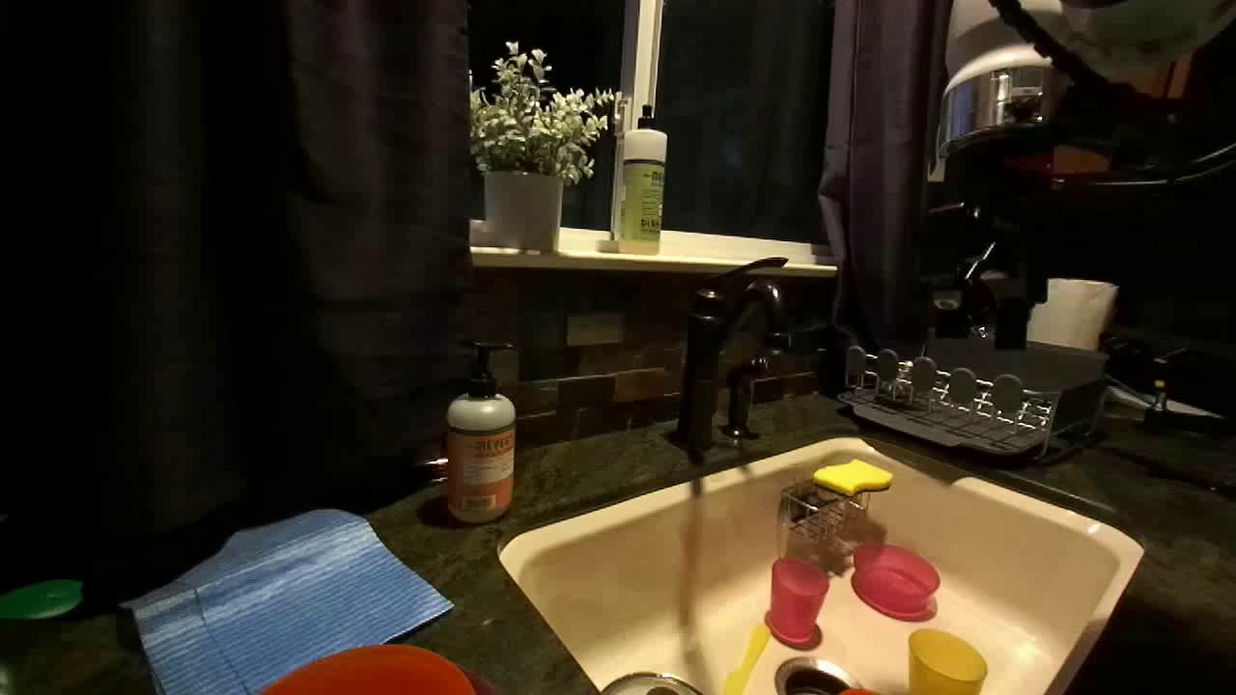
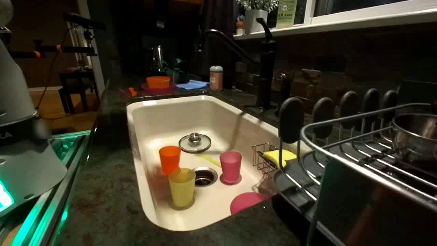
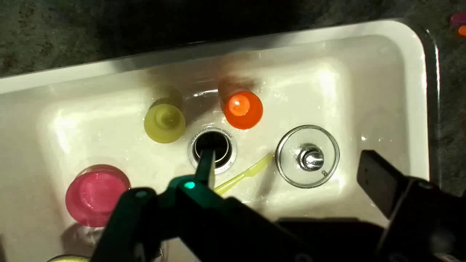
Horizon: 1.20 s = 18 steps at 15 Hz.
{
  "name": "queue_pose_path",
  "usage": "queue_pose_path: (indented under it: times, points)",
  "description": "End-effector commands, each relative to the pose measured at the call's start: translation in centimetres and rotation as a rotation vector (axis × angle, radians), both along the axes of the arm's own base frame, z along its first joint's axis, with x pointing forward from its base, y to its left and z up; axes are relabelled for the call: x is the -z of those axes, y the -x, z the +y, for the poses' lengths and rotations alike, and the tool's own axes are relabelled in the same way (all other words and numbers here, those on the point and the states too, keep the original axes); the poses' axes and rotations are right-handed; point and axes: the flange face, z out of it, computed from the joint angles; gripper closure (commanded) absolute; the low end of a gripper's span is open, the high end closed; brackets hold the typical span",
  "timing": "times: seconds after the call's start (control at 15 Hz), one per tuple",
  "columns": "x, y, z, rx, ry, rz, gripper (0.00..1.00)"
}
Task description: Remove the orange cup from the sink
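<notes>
Orange cup (image 3: 244, 110) upright on the floor of the sink (image 3: 364, 31), near the long edge opposite the faucet (image 2: 265, 75), well apart from the corners at either end of that edge. Gripper (image 3: 287, 160) over the sink in the wrist view: jaws spread wide, nothing held between them. Cup lies beyond the tips of the jaws, toward that same long edge.

Yellow cup (image 3: 165, 123) upright along the same edge (it overlaps the orange one in an exterior view, but the wrist view shows the two apart). Drain (image 3: 213, 142) just beside both, nearer the middle. Pink cup (image 2: 231, 167) upright across the drain, toward the faucet edge. Glass lid (image 3: 307, 156) knob up, nearer the short edge away from the dish rack (image 2: 317, 126); tip of a yellow utensil (image 3: 251, 172) just beside its rim, contact unclear. Pink dish (image 1: 896, 579) near the corner where the faucet edge meets the dish-rack edge. Wire caddy (image 2: 263, 162) at the faucet-side wall by that corner, yellow sponge (image 1: 853, 477) on it.

Counter (image 2: 102, 191): dish rack past the one short edge, steel pot (image 2: 418, 136) in it. Past the opposite short edge, orange bowl (image 2: 157, 82) on a purple plate (image 2: 158, 90), orange utensil (image 2: 132, 91) beside them toward the counter's outer edge. Blue cloth (image 2: 193, 84) between plate and soap bottle (image 2: 216, 79), the bottle near the sink's corner on the faucet side. Windowsill (image 1: 753, 255) above the faucet: potted plant (image 1: 536, 125), green-labelled bottle (image 1: 644, 193) beside it.
</notes>
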Motion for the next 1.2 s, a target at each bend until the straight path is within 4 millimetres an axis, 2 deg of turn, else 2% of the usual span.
queue_pose_path:
  times: [0.0,0.73,1.13]
  points:
    - [0.0,0.0,0.0,0.000,0.000,0.001,0.00]
    - [0.0,0.0,0.0,0.000,0.000,0.001,0.00]
    - [4.7,0.1,-2.4,0.008,0.048,0.063,0.00]
